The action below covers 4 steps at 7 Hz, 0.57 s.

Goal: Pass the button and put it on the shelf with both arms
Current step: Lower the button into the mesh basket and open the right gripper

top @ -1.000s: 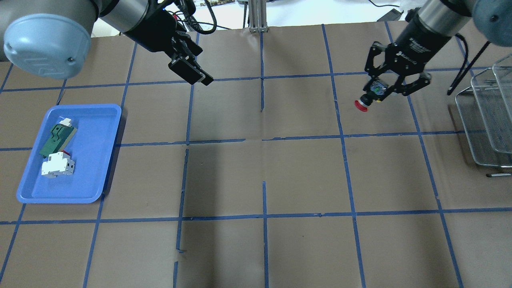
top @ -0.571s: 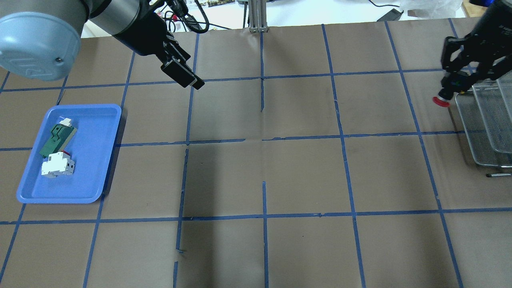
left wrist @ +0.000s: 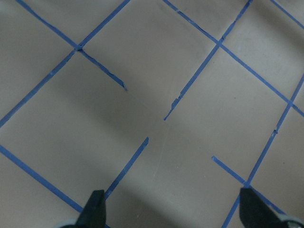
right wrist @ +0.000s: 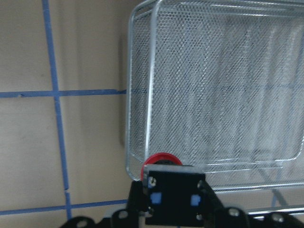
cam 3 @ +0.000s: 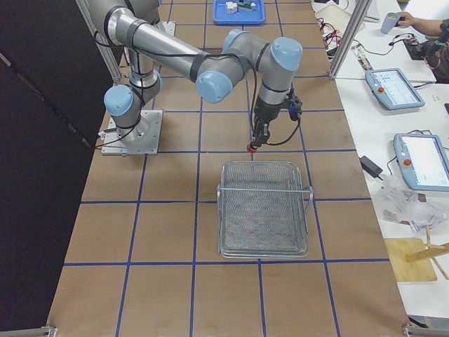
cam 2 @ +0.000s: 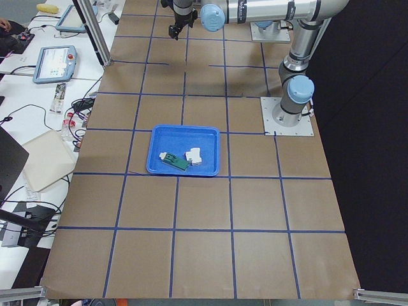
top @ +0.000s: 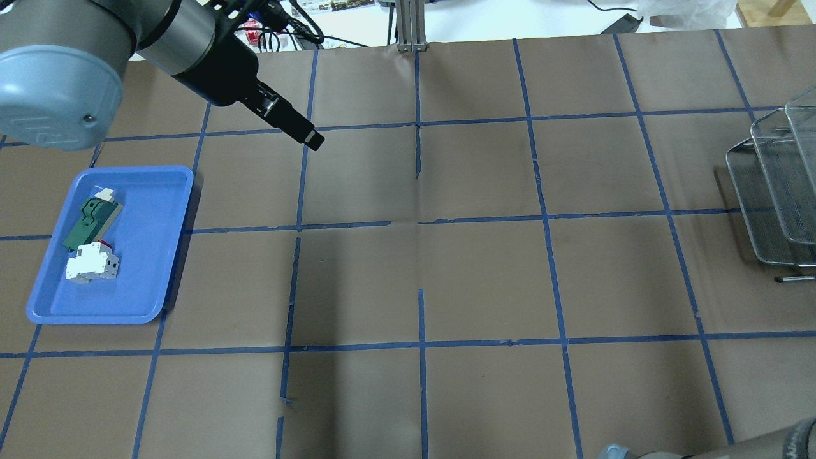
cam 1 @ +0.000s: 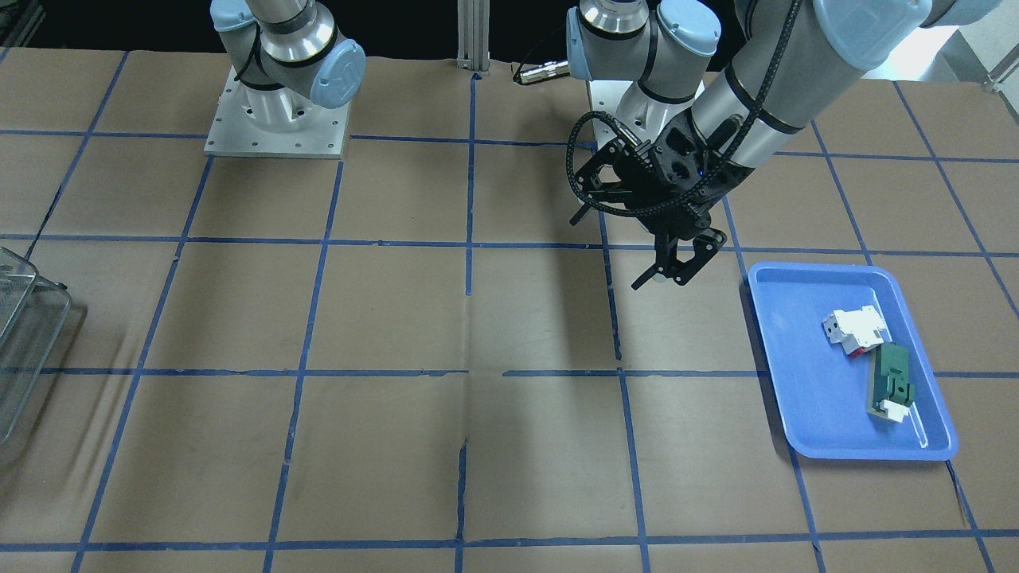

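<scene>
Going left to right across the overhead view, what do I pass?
Tray → left pincer → shelf.

I have a broad stretch of bare counter between the blue tray at the robot's left end and the shelf at its right end, so either arm can pass through the middle. The tray's low rim, the white block and the green-and-white block fill that corner. The left gripper hangs over bare counter just beside the tray, jaws apart. The right gripper, jaws clamped on the button, is at the shelf's rim facing the counter's middle. The raised wire walls block a low sideways entry, and one wire bar crosses over the mesh.
</scene>
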### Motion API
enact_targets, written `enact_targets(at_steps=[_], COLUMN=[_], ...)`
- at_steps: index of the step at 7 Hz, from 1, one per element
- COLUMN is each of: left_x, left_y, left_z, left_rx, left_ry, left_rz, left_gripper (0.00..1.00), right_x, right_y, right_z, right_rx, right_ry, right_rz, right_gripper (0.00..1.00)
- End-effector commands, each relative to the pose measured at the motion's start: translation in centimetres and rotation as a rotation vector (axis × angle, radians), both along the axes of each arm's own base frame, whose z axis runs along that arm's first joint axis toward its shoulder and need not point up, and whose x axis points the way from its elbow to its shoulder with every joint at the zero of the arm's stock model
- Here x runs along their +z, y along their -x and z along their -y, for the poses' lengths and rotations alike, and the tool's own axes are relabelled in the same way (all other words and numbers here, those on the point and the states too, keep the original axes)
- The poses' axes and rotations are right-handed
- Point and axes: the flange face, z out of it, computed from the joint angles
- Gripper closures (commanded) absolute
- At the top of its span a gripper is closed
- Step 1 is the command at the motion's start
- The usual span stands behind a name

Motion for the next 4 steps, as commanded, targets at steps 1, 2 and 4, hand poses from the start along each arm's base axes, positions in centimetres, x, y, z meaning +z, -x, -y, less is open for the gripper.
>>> enact_targets(at_steps=[1,2,4], left_x=[0.0,0.2,1.0], left_y=[-1.6,-2.4,-2.9], left_z=[0.1,0.2,0.6], left_rx=[0.210,0.431,0.622], left_ry=[-0.063,-0.110,-0.107], left_rz=[0.090,0.152,0.218], left_gripper=[0.00,0.00,0.00], right_x=[-3.3,-5.0,-5.3], right_y=[7.0,7.8,8.2], right_z=[-0.5,0.1,0.1], right_rx=[-0.011,0.012,-0.008], right_ry=[0.000,-0.005,0.015], right_rz=[-0.012,-0.003,0.021], right_gripper=[1.00,0.99,0.38])
